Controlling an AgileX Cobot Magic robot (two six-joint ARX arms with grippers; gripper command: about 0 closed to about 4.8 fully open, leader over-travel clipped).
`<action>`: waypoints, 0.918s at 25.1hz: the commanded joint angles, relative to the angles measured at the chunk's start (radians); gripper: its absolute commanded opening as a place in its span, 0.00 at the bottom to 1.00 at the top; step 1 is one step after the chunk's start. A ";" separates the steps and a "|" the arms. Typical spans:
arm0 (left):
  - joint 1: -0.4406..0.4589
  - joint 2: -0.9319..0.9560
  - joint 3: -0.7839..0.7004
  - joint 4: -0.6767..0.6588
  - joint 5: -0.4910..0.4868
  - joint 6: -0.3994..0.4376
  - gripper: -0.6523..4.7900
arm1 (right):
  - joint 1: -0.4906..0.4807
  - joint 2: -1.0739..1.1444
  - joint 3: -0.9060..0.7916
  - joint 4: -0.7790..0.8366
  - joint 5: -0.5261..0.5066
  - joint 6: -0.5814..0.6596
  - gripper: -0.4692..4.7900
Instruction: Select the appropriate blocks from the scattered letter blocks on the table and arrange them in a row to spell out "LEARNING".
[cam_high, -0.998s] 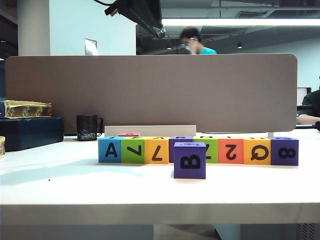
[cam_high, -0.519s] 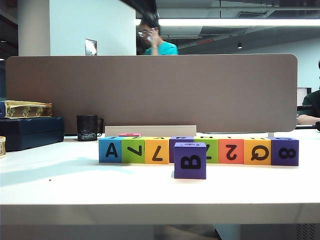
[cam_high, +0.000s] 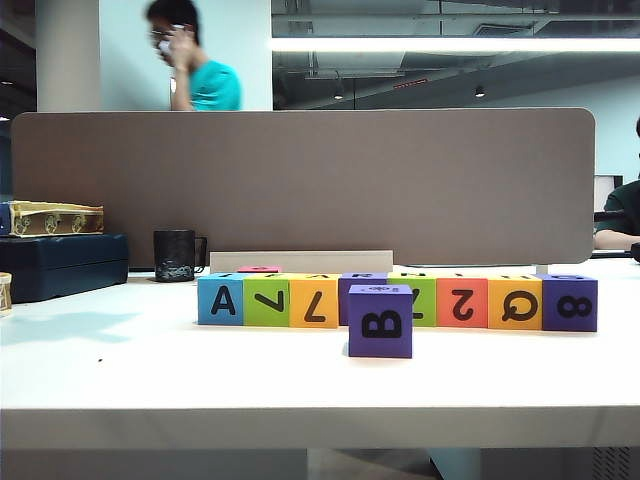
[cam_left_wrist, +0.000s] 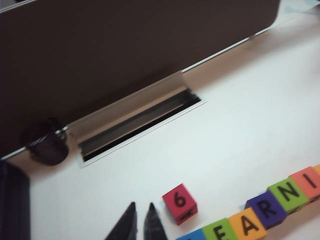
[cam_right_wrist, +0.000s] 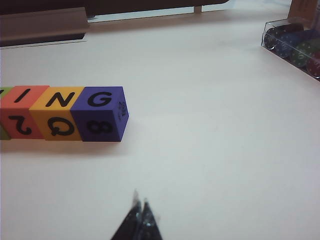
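The row of letter blocks (cam_high: 397, 301) is sitting complete on the counter (cam_high: 150, 370), apparently reading LEARNING across its tops, while the left gripper (cam_left_wrist: 139, 212) and the right gripper (cam_right_wrist: 140, 202) are hovering empty, fingers together.

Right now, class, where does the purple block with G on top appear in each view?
Exterior view: purple G block ends the row, far right; no end effector visible.
Left wrist view: not in it; left end effector shut above the table.
Right wrist view: at the row's end, ahead of the shut right end effector.
Shared landmark: red I block, two places before it.
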 joint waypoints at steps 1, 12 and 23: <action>0.041 -0.091 -0.116 0.070 0.000 0.000 0.16 | 0.001 -0.010 -0.002 0.004 0.004 0.005 0.09; 0.124 -0.500 -0.844 0.508 -0.003 0.000 0.16 | 0.001 -0.010 -0.002 0.004 0.004 0.005 0.09; 0.145 -0.893 -1.340 0.619 -0.086 -0.037 0.16 | 0.001 -0.010 -0.002 0.004 0.004 0.005 0.09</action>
